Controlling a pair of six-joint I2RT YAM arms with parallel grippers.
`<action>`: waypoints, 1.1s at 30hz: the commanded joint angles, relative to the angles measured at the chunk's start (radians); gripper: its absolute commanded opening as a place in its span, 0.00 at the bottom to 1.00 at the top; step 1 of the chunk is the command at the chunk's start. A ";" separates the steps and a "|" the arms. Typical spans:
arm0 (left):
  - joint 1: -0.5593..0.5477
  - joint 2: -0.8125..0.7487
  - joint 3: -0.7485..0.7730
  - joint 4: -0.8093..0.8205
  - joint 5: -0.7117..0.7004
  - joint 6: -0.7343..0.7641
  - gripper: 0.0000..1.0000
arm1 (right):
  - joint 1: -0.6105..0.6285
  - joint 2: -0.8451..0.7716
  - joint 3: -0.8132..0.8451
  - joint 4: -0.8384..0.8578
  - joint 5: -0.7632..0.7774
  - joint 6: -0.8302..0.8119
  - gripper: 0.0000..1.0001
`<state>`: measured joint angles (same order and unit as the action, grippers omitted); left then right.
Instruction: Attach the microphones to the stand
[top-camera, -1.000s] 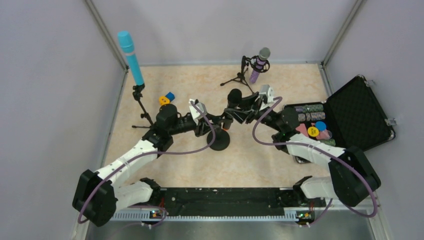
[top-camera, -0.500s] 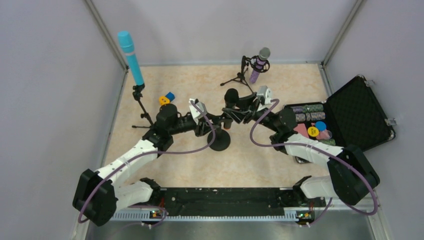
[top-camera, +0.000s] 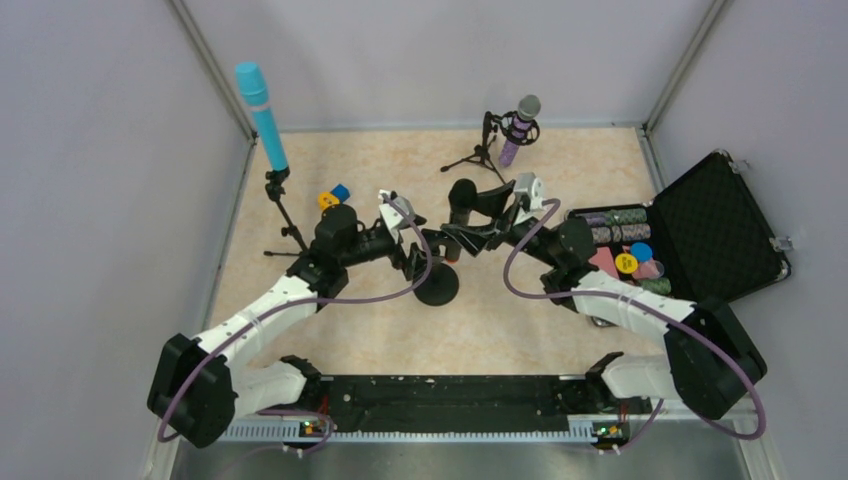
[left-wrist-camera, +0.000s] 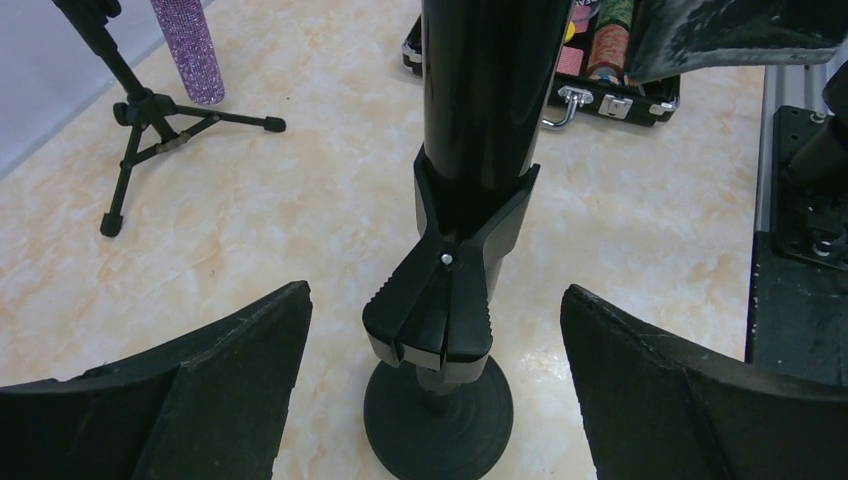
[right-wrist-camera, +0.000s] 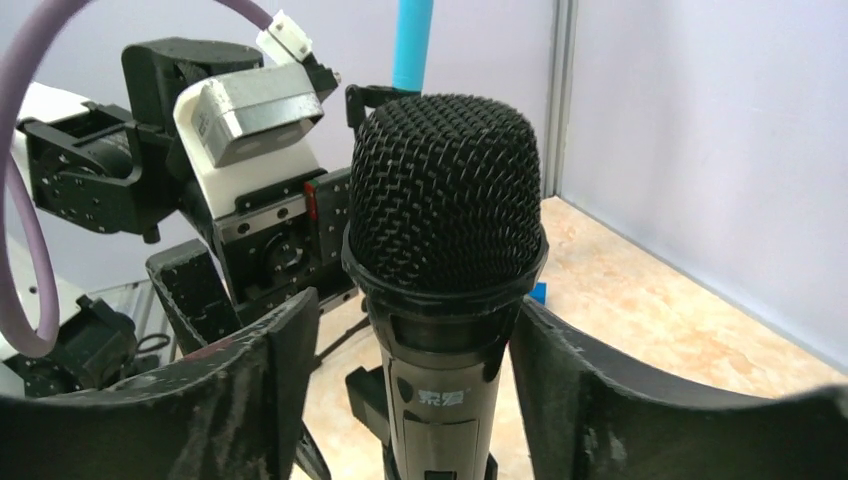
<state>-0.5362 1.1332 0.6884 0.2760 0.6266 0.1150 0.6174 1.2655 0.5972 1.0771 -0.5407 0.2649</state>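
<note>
From above, three microphones are each on one of three stands. The light blue stick microphone stands tall on a thin black tripod at the left. The glittery purple microphone with a silver grille sits tilted in a low black tripod at the back. The all-black microphone stands in the round-based black stand at the centre, between the left gripper and right gripper. One open black case lies at the right.

In the left wrist view, the left gripper is spread wide. Its fingers are well clear of the stand's clip, which holds the black microphone's barrel.

In the right wrist view, the right gripper brackets the black microphone below its mesh head. Its jaws are apart, with a gap showing on one side.
</note>
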 joint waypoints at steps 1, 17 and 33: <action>0.000 -0.027 0.029 0.056 -0.007 -0.039 0.99 | 0.013 -0.046 0.011 0.006 0.019 -0.004 0.70; -0.001 -0.289 -0.184 0.032 -0.145 -0.108 0.99 | 0.013 -0.128 -0.065 -0.067 0.101 -0.004 0.91; 0.000 -0.257 -0.428 0.362 -0.188 -0.287 0.99 | 0.013 -0.205 -0.164 -0.131 0.112 -0.006 0.91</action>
<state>-0.5365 0.8177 0.2607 0.4477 0.4297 -0.1326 0.6197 1.0878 0.4431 0.9329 -0.4332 0.2638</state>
